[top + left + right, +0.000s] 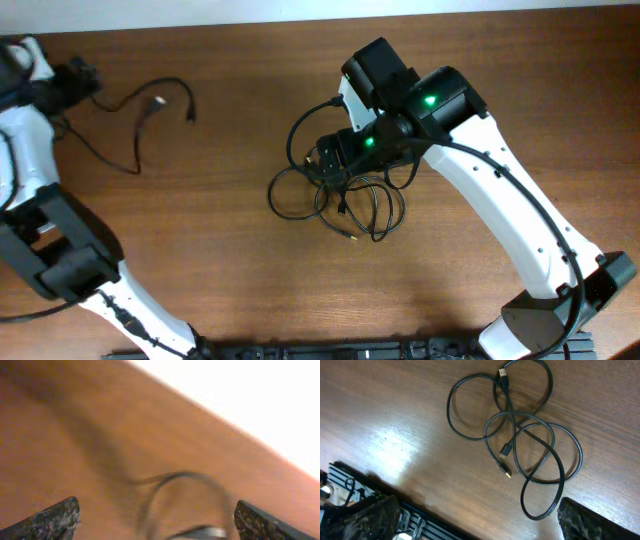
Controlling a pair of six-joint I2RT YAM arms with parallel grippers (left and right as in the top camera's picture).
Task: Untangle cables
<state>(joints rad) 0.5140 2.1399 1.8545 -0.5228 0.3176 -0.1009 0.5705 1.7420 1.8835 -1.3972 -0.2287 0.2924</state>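
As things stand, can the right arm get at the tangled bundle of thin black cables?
Probably yes: the right claw hangs open over the tangled bundle of thin black cables, and nothing lies between them.

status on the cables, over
Left gripper open at the loose cable, far left. Right gripper open above the tangle, not touching it. Nothing seen blocking.

Tangled cables [345, 205]: bare table [220, 270] wood left of them and toward the robot bases, open approach. Right arm [500, 205] overhangs their far-right side. Loose cable [156, 101] lies well left.
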